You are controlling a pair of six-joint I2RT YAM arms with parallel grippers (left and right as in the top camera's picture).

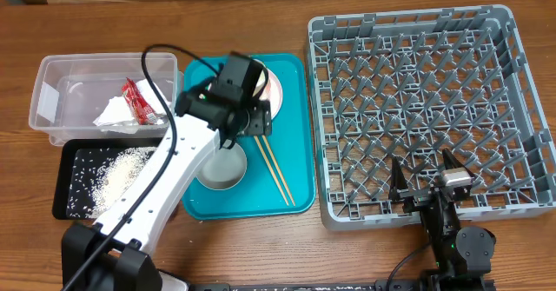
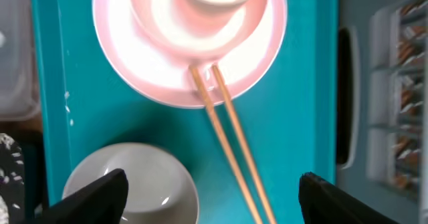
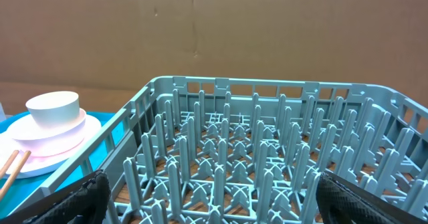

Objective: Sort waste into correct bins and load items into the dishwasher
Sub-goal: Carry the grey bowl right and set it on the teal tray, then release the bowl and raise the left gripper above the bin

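Chopsticks (image 2: 219,132) lie under the wide-open, empty left pincer (image 2: 212,197); right pincer (image 3: 214,200) gapes empty over the rack (image 3: 267,89).

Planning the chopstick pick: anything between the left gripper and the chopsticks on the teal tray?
Nothing visible. The chopsticks lie uncovered on the teal tray below the open left gripper. Their far tips rest on the pink plate, and the grey bowl sits close on one side.
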